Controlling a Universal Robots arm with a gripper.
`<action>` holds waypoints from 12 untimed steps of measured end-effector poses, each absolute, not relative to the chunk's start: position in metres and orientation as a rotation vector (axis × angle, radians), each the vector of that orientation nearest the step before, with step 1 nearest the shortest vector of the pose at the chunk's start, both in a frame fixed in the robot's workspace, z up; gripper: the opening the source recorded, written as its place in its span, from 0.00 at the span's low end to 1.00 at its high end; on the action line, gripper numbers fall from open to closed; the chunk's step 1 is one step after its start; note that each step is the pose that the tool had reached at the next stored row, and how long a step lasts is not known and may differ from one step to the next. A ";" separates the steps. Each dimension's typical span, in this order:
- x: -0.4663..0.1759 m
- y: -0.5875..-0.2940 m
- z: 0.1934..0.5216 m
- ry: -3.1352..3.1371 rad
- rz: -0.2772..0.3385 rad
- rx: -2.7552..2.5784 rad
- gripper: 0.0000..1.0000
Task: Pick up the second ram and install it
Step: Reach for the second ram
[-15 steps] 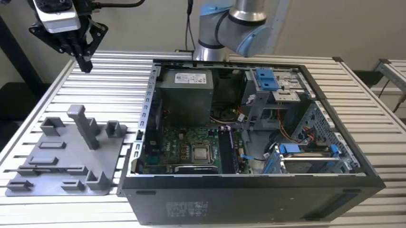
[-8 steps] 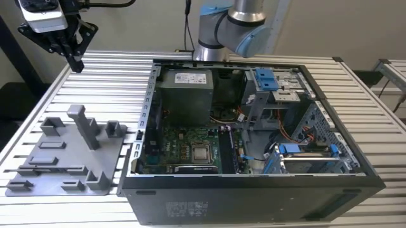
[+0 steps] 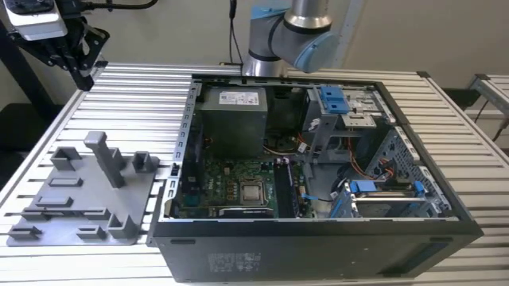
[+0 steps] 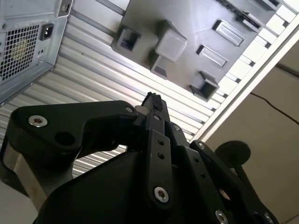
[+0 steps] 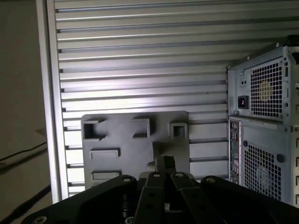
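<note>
My gripper [image 3: 83, 77] hangs high over the far corner of the slatted table, at the exterior view's left. Its black fingers are shut with nothing between them, as both wrist views show [image 4: 152, 99] [image 5: 164, 162]. Below it lies the grey fixture plate [image 3: 80, 202] [image 4: 196, 28] [image 5: 121, 135], with upright posts and holders. The second ram sits in a holder on the plate. The open computer case [image 3: 318, 223] lies on its side in the middle of the table. Long memory slots [image 3: 288, 189] run beside the processor on its green board.
The arm's base [image 3: 286, 36] stands behind the case. A tall grey post [image 3: 104, 158] rises from the fixture plate. Inside the case are a power supply [image 3: 230, 119], blue drive brackets [image 3: 335, 100] and loose cables. The case's rear panel [image 5: 261, 140] shows vent grilles. Bare slats [image 3: 135, 101] separate the plate and the gripper.
</note>
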State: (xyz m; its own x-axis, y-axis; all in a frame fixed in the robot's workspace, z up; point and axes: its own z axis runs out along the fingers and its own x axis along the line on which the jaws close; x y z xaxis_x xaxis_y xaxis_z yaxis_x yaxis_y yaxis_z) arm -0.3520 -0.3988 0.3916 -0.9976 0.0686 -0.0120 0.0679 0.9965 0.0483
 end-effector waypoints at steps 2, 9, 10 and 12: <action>-0.357 -0.399 0.392 3.125 0.075 0.107 0.11; -0.373 -0.399 0.391 3.127 0.075 0.107 0.11; -0.376 -0.399 0.391 3.127 0.075 0.107 0.11; -0.381 -0.399 0.391 3.128 0.075 0.107 0.11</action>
State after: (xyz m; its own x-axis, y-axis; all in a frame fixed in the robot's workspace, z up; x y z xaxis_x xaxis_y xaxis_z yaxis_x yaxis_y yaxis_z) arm -0.3813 -0.3988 0.3913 -0.9976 0.0686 -0.0096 0.0681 0.9965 0.0481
